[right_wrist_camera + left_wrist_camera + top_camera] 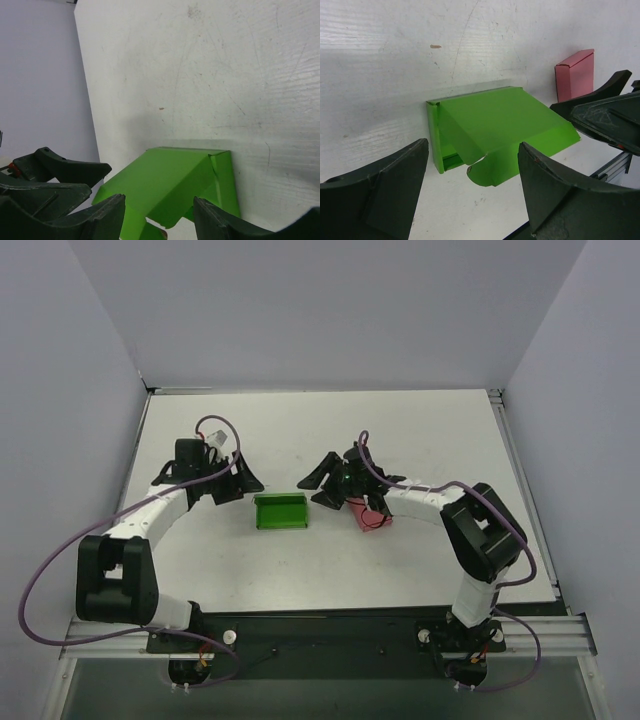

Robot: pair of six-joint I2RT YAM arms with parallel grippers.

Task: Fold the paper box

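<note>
Left tool [238, 486] and right tool [321, 486], both spread, flank the paper box [280, 512].

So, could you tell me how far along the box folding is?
Done: on the paper box, side walls already stand. In hand: nothing gripped; the left gripper and right gripper flank it, both open. Remaining: the lid slopes half-raised, its tab untucked, so closing remains.

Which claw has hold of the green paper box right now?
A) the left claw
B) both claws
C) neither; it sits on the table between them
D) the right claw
C: the paper box lies on the table with its lid flap raised. The left claw and the right claw are both open on either side, and neither is closed on the box.
</note>
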